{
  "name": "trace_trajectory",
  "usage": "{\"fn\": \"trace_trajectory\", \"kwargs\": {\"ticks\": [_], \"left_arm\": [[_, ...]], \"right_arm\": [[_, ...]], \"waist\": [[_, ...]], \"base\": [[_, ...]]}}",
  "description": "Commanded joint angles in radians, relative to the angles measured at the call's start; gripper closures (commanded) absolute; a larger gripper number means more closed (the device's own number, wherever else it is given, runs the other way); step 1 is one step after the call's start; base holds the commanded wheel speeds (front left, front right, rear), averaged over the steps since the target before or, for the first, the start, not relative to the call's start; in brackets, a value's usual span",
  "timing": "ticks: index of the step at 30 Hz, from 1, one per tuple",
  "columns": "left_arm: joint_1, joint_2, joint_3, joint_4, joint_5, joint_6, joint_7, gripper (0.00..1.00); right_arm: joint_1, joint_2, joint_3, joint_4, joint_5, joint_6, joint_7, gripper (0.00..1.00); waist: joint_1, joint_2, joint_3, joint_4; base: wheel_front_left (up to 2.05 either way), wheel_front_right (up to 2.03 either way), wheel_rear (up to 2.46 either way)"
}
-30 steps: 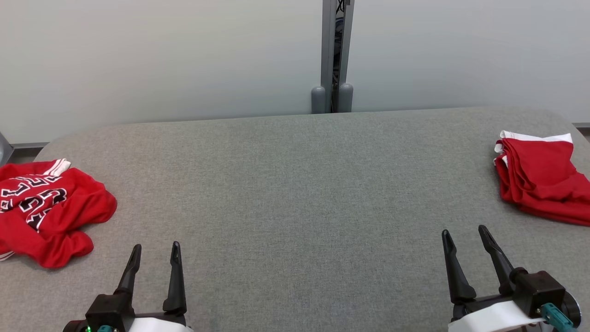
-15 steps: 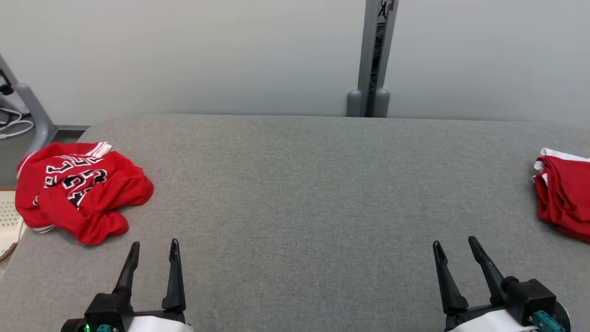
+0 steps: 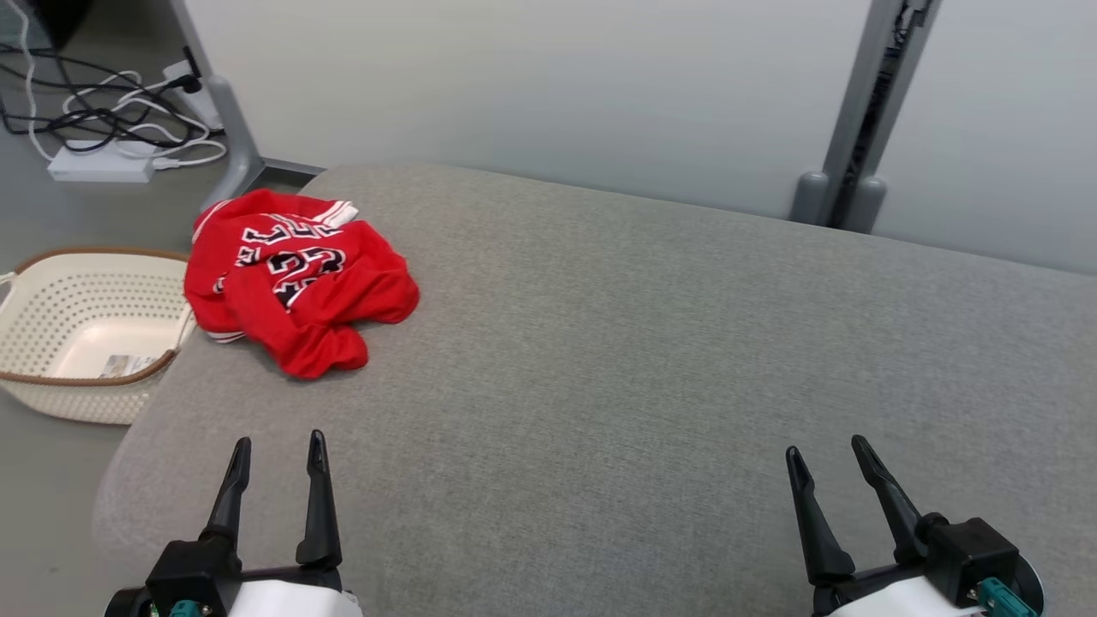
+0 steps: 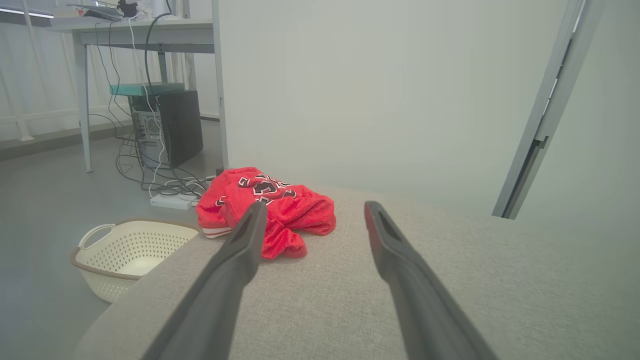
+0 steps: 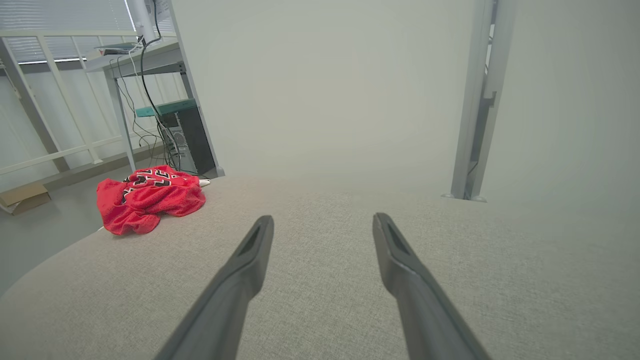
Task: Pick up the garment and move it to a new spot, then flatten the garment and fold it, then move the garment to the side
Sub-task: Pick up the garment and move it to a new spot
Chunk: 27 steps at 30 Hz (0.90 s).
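Grey woven fabric covers the wide padded table (image 3: 651,343), which has rounded corners and stands against a pale, plain wall panel (image 3: 514,86) split by a grey metal upright post (image 3: 866,111).

The crumpled red jersey garment (image 3: 296,287), with black-and-white lettering and white striped trim, lies bunched in a heap at the table's far left corner, close to the edge. Nothing touches it. In the left wrist view it sits ahead and slightly left of the fingers, partly behind one of them; in the right wrist view it lies well off to the left.

On the floor just beside that corner stands a cream perforated plastic basket (image 3: 51,403) with a brown rim, and a bit of paper lies in its bottom. Farther back on the floor are a white power strip (image 3: 101,163) and a tangle of black and white cables (image 3: 103,111). A black computer tower (image 4: 172,127) stands under a grey desk (image 4: 140,30).

The left gripper (image 3: 279,439) hovers over the near left part of the table, jaws spread wide and holding nothing. The right gripper (image 3: 824,446) hovers over the near right part, jaws likewise wide apart and empty. Both are well apart from the garment.
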Motion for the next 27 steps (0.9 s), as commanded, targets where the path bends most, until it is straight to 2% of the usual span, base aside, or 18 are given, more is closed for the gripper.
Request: {"fn": "trace_trajectory", "kwargs": {"ticks": [1,7,14,24,27], "left_arm": [[-0.007,0.004,-0.002,-0.007,-0.004,0.009,-0.004,0.00],[0.003,0.004,0.012,-0.014,-0.003,0.018,-0.004,0.00],[0.018,0.004,0.021,-0.024,-0.008,0.017,-0.004,0.00],[0.003,0.004,0.032,-0.037,-0.021,0.027,-0.004,0.00],[-0.028,0.003,0.038,-0.040,-0.054,0.026,-0.004,0.00]], "right_arm": [[0.003,-0.005,-0.003,-0.003,0.005,0.000,0.000,0.00],[0.007,-0.005,0.004,0.001,0.005,0.000,0.000,0.00],[0.007,-0.005,0.007,0.001,0.011,0.000,0.000,0.00],[-0.022,-0.005,0.014,0.003,-0.014,0.000,0.000,0.00],[-0.035,-0.006,0.012,0.000,-0.024,0.000,0.000,0.00]], "waist": [[0.0000,0.0000,0.004,0.065],[0.0000,0.0000,-0.003,0.141],[0.0000,0.0000,-0.003,0.180],[0.0000,0.0000,0.042,0.162],[0.0000,0.0000,0.076,0.146]], "base": [[0.00,0.00,0.00],[0.00,0.00,0.00],[0.00,0.00,0.00],[0.00,0.00,0.00],[0.00,0.00,0.00]]}}
